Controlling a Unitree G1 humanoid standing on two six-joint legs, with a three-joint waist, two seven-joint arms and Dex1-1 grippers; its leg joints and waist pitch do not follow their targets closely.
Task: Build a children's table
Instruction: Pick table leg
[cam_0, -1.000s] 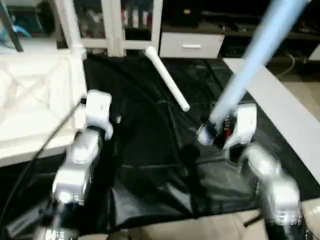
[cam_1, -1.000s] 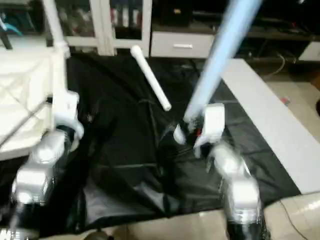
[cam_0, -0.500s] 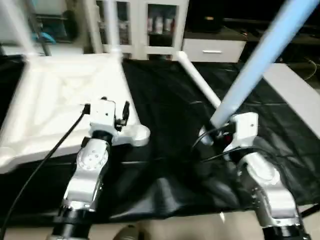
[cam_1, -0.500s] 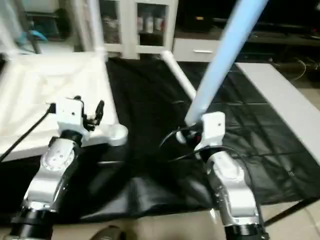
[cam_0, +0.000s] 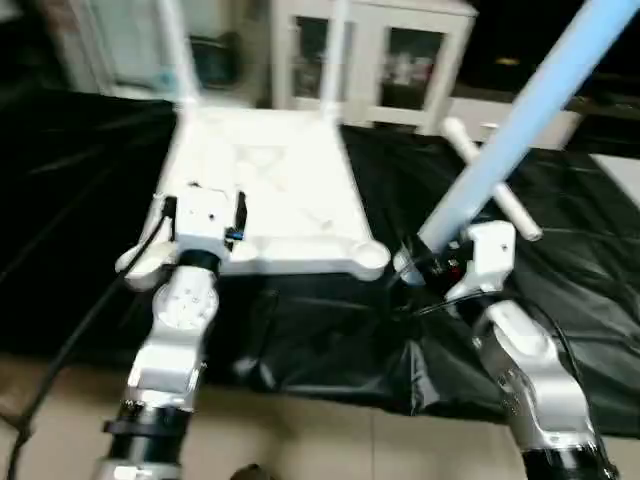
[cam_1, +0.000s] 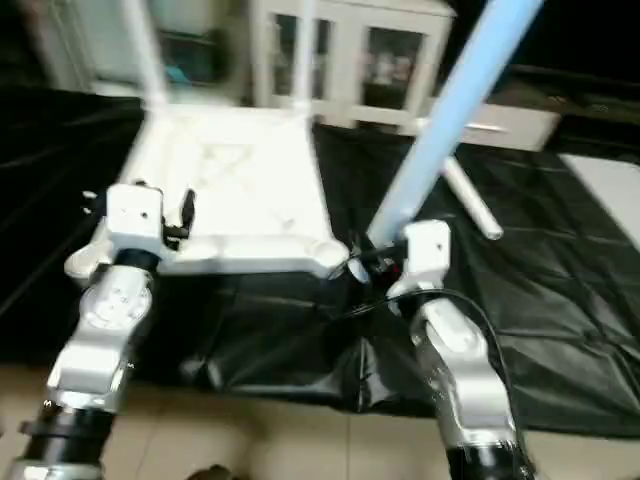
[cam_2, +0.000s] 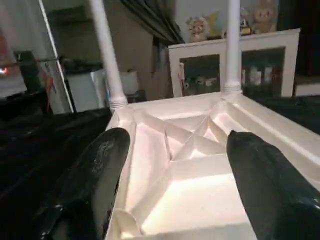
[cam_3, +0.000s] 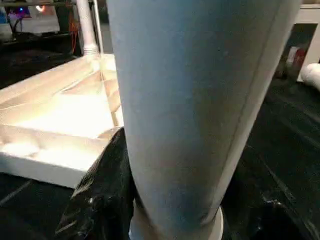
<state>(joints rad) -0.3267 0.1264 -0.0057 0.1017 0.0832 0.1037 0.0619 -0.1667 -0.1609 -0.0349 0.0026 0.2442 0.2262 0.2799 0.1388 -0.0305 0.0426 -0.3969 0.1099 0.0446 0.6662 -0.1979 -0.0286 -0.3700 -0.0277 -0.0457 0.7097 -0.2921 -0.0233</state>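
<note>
Since the earlier frames the head camera has swung left, so the upturned table top now sits in the middle of the head views rather than at their left edge, and the left gripper has come in over the top's near edge instead of hovering beside it over the black sheet. The white table top lies underside up on that sheet, its X-braced ribs showing, with two legs already standing upright in the two far corner sockets. The left gripper's two black fingers stand wide apart with nothing between them, pointing across the ribbed underside toward those two legs. The right gripper has its fingers closed about the thick lower end of a third leg, which slants up and away to the right, its base just beside the near right corner socket of the top. A fourth leg lies flat on the sheet beyond the right arm, well apart from the top. White glass-fronted cabinets stand behind.
</note>
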